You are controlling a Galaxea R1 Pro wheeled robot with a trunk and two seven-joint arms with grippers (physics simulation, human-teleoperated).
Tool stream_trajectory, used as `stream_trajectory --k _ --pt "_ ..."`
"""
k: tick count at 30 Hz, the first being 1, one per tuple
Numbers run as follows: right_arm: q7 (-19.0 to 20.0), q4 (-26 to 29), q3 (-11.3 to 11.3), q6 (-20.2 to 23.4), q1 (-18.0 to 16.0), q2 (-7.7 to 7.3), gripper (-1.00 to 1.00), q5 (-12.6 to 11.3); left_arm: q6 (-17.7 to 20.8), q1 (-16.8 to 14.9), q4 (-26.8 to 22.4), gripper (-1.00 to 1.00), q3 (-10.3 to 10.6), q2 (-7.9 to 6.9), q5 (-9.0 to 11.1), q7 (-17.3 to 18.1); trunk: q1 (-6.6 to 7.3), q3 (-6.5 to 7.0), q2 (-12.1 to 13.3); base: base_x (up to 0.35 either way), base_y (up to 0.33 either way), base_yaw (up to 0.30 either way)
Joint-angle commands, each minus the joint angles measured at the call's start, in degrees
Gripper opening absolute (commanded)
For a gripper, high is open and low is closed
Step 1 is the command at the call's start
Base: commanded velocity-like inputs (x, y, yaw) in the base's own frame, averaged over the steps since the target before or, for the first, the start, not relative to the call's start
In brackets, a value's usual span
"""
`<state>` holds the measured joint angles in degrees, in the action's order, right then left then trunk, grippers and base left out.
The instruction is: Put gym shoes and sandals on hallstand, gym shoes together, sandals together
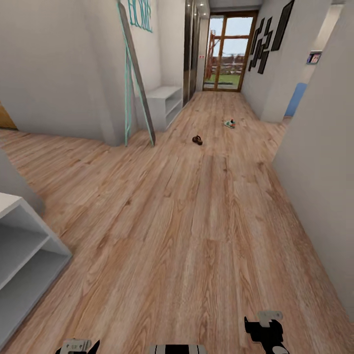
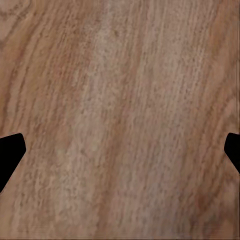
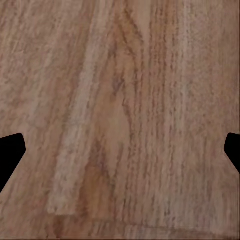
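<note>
Two items lie on the corridor floor (image 1: 196,216) far ahead: a brown sandal (image 1: 197,140) and, beyond it, a gym shoe (image 1: 229,124); both look light and pliable, best pinched at heel or sidewall; both grippers' jaws hang apart, empty.

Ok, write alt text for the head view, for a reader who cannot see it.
A long corridor of light brown wood-plank floor runs to a glazed door, with a small brown sandal and a cream-white gym shoe lying apart, far ahead. White open-shelf benches stand at near left and farther along the left wall; the right end effector shows at the bottom.
</note>
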<state>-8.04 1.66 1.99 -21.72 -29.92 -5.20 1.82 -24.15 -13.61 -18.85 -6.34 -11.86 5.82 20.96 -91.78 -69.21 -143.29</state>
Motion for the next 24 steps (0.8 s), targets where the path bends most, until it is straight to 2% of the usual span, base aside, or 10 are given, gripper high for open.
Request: stream_trajectory --k 1,13,24 --pt "-0.31 -0.07 0.20 -0.10 -0.05 0.01 1.00 0.20 0.07 -0.01 0.04 1.00 -0.16 0.00 0.59 0.58 -0.02 0.00 -0.01 0.337 0.000 -0.294" --pt "-0.25 -0.16 0.20 -0.08 0.04 0.07 1.00 0.28 0.07 -0.01 0.04 1.00 -0.16 0.00 0.60 0.58 -0.02 0.71 -0.01 0.337 0.000 -0.223" --pt "-0.22 -0.17 0.22 -0.08 0.04 0.10 1.00 0.28 0.07 -0.01 0.04 1.00 -0.16 0.00 0.60 0.58 -0.02 1.65 -0.01 0.337 0.000 -0.044"
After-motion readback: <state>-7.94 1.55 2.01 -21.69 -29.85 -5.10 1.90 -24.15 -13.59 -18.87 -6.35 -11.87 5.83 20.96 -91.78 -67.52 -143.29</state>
